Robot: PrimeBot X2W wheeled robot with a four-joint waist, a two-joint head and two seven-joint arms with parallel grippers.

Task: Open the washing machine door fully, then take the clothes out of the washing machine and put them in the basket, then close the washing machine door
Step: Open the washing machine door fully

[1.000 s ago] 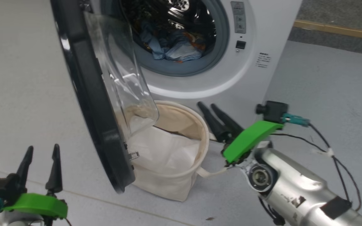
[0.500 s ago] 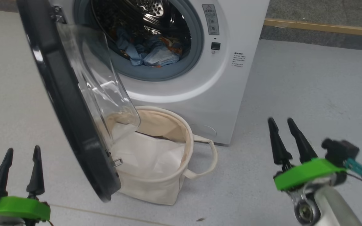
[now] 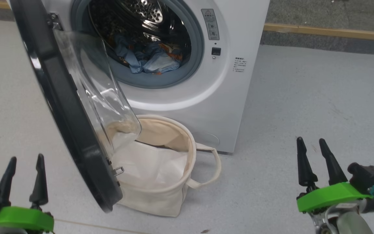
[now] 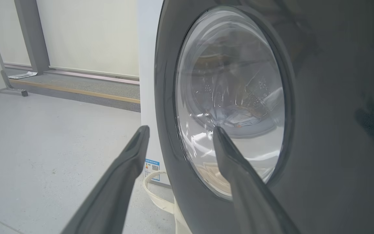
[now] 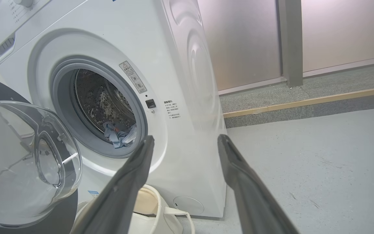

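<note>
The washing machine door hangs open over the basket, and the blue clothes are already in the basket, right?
Not quite. The washing machine door does hang open over the basket, but the blue clothes lie inside the washing machine, as the head view shows. The basket holds a white sheet.

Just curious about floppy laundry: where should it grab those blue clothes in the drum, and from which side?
Probably the raised, bunched folds of the clothes, heaped at the front of the drum. Come straight in through the opening, slightly from the right, since the washing machine door juts out on the left.
</note>
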